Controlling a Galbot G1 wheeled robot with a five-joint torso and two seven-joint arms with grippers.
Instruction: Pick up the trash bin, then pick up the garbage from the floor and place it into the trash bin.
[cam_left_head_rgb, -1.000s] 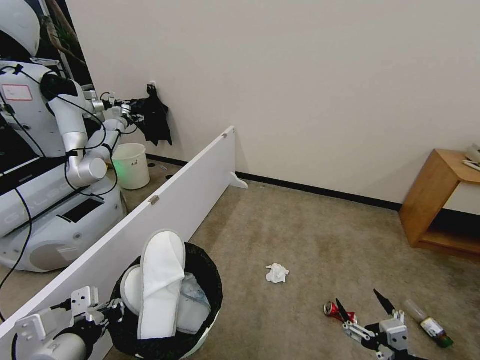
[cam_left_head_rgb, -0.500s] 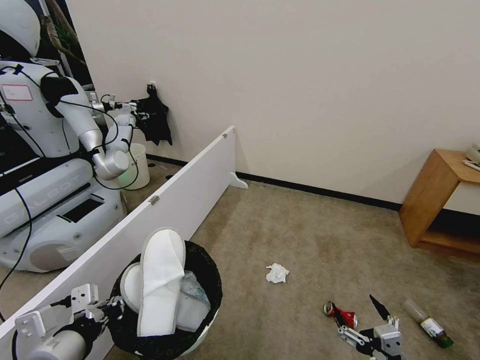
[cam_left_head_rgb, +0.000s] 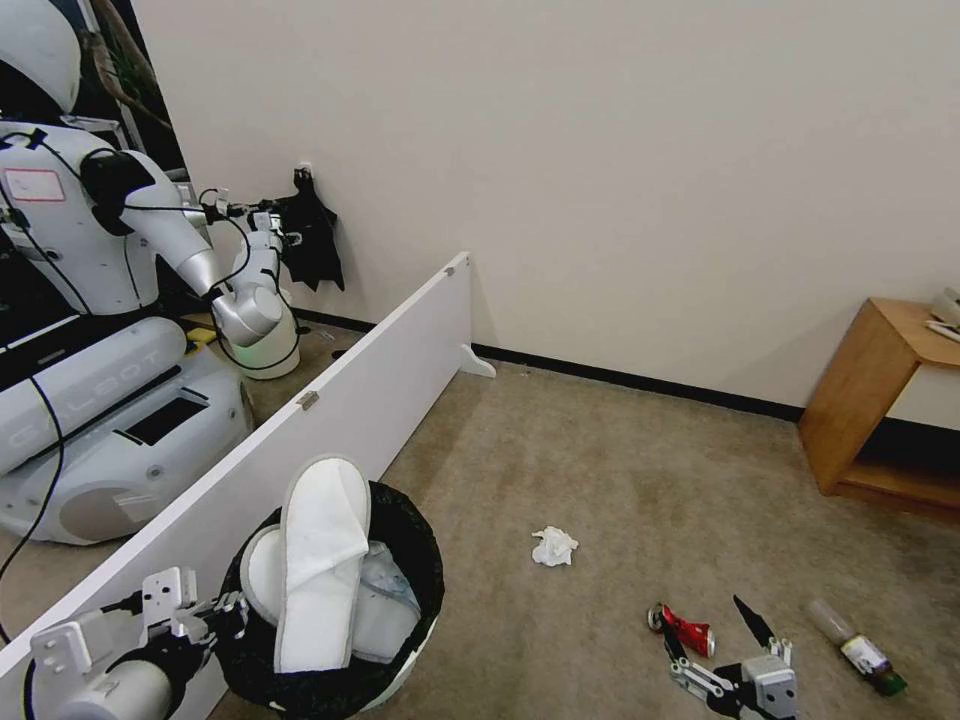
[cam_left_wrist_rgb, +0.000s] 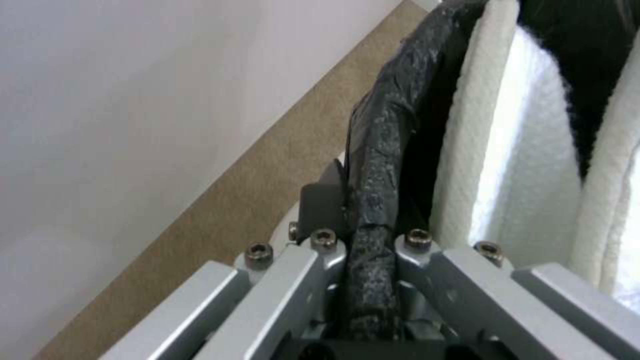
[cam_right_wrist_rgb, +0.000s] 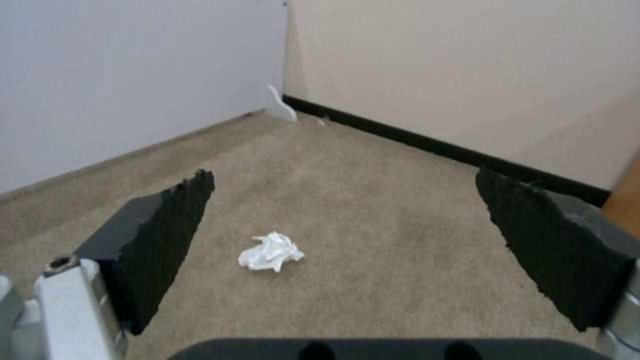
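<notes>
Right gripper still hovers open — can still lying there.

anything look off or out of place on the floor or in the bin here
Litter is loose on the carpet: a crumpled tissue, a crushed red can and a bottle lying on its side. In the trash bin, a white slipper stands on end, poking above the rim.

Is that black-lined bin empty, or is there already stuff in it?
Not empty. The bin holds two white slippers, one sticking up above the rim, with something pale and crumpled beside them. The left tool is clamped on its rim.
</notes>
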